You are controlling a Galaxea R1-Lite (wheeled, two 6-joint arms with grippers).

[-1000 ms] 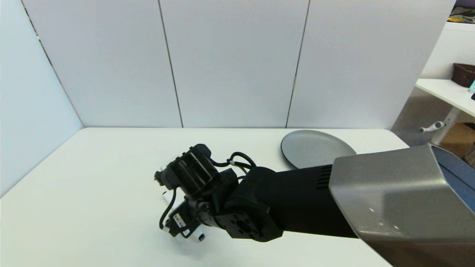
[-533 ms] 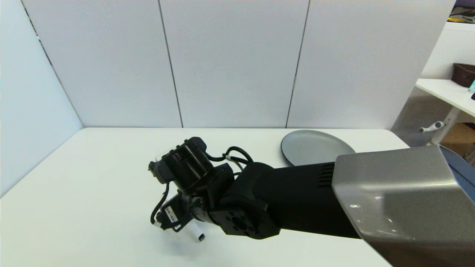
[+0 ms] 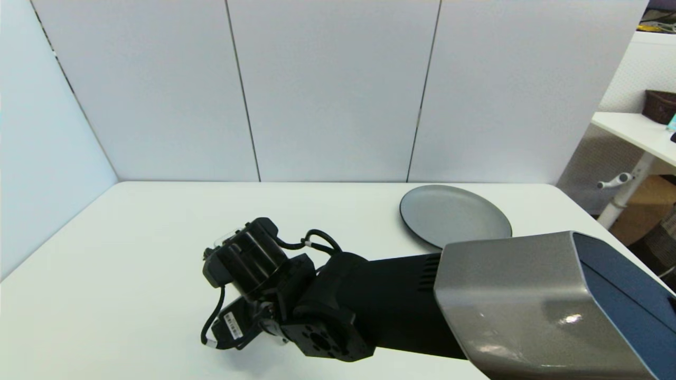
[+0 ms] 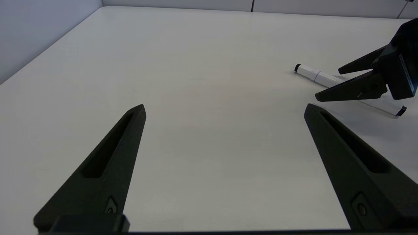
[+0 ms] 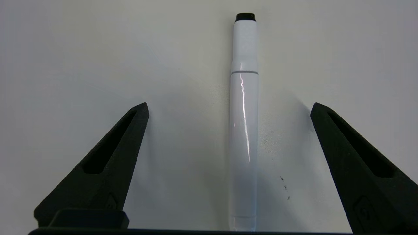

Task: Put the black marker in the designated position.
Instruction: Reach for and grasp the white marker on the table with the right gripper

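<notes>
The black marker (image 5: pixel 243 130), white-barrelled with a black end, lies flat on the table between the spread fingers of my right gripper (image 5: pixel 229 106). The fingers do not touch it, and the gripper is open. The left wrist view shows the same marker (image 4: pixel 312 74) on the tabletop with the right gripper (image 4: pixel 328 83) straddling it from above. In the head view the right arm's wrist (image 3: pixel 248 264) covers the marker at the table's left-centre. My left gripper (image 4: pixel 224 107) hangs open and empty over bare table, to the left of the marker.
A grey plate (image 3: pixel 454 214) sits at the back right of the white table (image 3: pixel 132 253). White partition walls close the back and left sides. The right arm's large grey link (image 3: pixel 517 295) fills the lower right of the head view.
The right arm has swung left and towards the table's front edge. The marker end that showed below the wrist half a second ago is now covered.
</notes>
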